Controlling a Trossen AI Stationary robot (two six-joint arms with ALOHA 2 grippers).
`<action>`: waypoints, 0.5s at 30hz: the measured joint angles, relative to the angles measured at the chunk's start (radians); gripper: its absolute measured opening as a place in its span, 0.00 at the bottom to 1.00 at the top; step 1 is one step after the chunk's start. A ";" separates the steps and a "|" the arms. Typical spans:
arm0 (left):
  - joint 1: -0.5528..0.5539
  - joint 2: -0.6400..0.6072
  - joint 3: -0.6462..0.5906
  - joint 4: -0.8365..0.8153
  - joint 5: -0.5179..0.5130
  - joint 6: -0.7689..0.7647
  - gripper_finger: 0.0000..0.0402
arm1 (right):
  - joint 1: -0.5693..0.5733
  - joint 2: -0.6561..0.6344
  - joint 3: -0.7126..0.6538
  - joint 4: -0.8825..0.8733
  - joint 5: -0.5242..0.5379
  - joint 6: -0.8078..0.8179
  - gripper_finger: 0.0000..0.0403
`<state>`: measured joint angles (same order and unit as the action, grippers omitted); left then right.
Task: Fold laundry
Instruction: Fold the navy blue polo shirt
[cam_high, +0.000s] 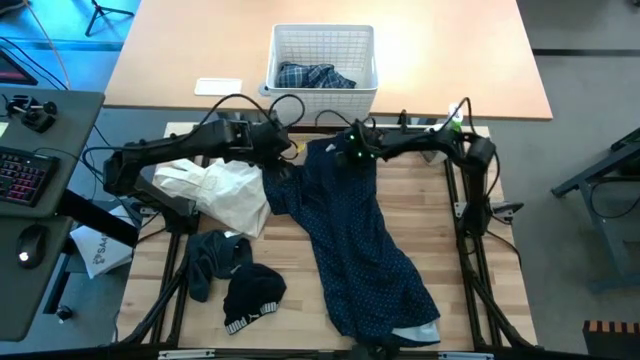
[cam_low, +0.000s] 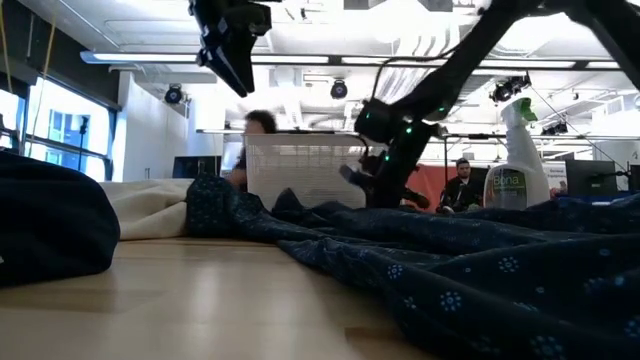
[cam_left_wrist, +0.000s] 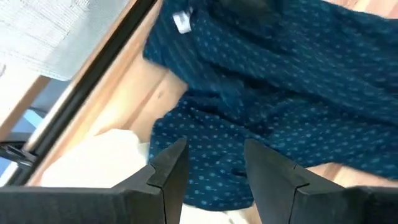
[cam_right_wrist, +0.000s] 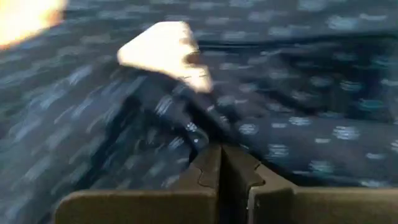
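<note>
Navy dotted shirt lies pinched at its far end by right gripper.

The long shirt is navy with tiny white dots. A cream cloth lies beside it. Two small garments are black and dark grey. The basket is white lattice, holding a blue-and-white plaid shirt. The table is pale wood.

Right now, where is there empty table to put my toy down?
Bare wood shows right of the navy dotted shirt, toward the table's right edge, and in a smaller strip between that shirt and the dark pieces at the front. The tan table around the white basket is open too. It is crowded near the cream cloth, where both arms work.
</note>
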<state>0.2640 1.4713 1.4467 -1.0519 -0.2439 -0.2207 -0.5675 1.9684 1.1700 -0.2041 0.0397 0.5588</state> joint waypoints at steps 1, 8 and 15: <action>-0.010 0.000 0.000 0.000 0.000 -0.019 0.36 | -0.012 0.013 0.036 -0.053 0.052 0.001 0.00; -0.069 0.000 0.000 -0.018 -0.006 -0.164 0.36 | -0.080 -0.028 0.142 -0.268 0.240 -0.153 0.00; -0.104 0.000 0.000 -0.129 -0.090 -0.374 0.36 | -0.114 -0.175 0.136 -0.305 0.263 -0.295 0.00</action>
<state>0.1604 1.4712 1.4467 -1.1811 -0.3341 -0.5946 -0.6818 1.7935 1.3060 -0.5086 0.3025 0.2635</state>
